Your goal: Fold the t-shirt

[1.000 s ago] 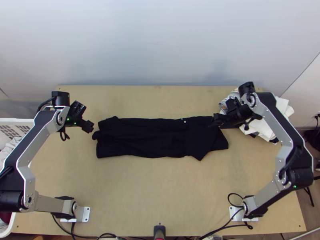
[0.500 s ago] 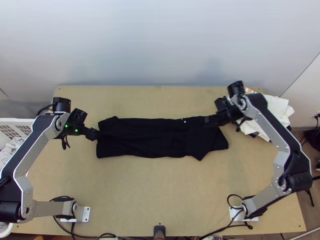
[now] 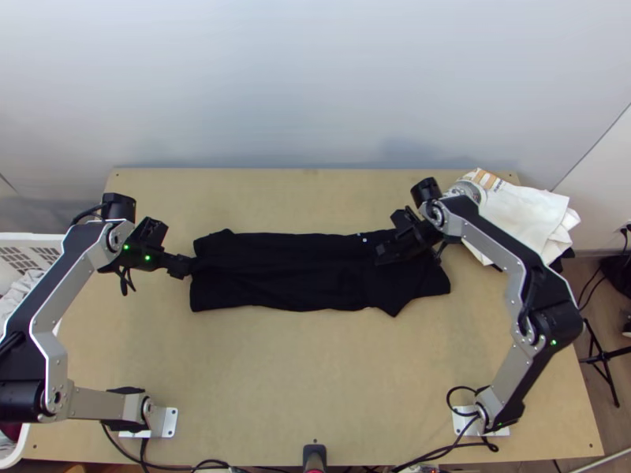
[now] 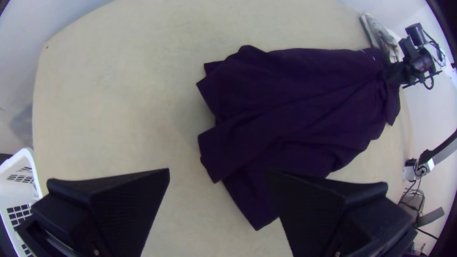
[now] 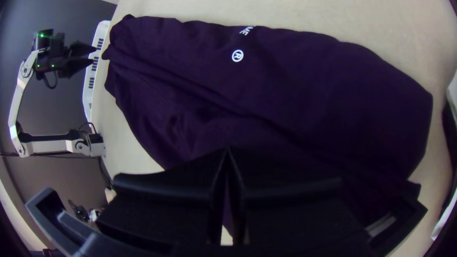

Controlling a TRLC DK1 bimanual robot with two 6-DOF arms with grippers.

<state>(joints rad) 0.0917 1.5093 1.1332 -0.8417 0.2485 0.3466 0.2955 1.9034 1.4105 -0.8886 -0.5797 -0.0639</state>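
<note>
The clenched right gripper (image 3: 380,260) has moved left over the black shirt (image 3: 292,272), probably smoothing it; the left gripper (image 4: 219,170) gapes wide.

The table (image 3: 315,378) offers 2 open lanes, a broad one nearside of the black t-shirt (image 3: 292,276) and a narrower one beyond it; the left gripper (image 3: 188,268) bars its left end, the right gripper (image 3: 382,257) its right part, and a cloth pile (image 3: 524,225) the far right corner

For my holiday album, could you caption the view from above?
Two robot arms and a black t-shirt, laid in a long strip on a wooden table.
</note>
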